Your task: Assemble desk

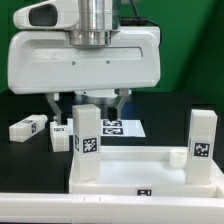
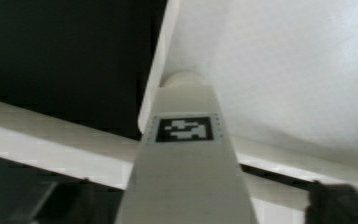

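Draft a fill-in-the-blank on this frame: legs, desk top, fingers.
1. The upright legs on the desk top number ___.
2. The loose legs lie on the ___ table.
3. The fingers hang either side of the upright leg on the exterior view's ___.
Missing: two; black; left.

desk top (image 1: 135, 160) 1 | legs (image 1: 87, 135) 4 | marker board (image 1: 122, 127) 1
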### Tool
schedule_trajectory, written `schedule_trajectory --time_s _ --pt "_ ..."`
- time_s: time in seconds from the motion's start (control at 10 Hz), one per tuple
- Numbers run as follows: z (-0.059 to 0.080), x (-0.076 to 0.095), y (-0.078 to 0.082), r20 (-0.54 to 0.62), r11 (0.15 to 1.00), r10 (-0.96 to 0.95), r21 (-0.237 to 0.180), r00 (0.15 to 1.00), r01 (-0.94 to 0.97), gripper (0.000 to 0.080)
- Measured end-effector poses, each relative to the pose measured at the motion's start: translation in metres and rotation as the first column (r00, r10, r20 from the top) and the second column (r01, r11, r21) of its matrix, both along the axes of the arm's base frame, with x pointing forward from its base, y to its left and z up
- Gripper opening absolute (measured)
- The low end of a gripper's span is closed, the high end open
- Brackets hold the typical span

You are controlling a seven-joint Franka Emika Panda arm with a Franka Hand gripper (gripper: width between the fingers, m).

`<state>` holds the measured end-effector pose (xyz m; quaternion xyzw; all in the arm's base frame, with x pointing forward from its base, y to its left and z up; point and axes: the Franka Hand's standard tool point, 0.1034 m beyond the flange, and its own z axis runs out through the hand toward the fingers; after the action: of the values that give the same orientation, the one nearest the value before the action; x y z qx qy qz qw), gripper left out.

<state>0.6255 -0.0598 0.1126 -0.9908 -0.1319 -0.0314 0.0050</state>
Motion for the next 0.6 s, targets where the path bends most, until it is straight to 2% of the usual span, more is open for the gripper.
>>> schedule_trajectory --time_s 0.1,0.2,0.5,0.6 --pt "0.0000 0.0000 -0.0002 0.000 1.000 0.000 0.000 1.000 0.000 0.0387" --pt "0.0000 0.0000 -0.0003 0.000 1.000 0.000 0.000 1.000 0.000 0.0287" --pt "0.0000 0.0000 -0.0003 0.000 1.000 -0.021 0.002 1.000 0.021 0.0288" --pt "-0.0002 -0.0002 -0.0004 -0.001 0.996 -0.086 0.007 0.996 0.086 0.0288"
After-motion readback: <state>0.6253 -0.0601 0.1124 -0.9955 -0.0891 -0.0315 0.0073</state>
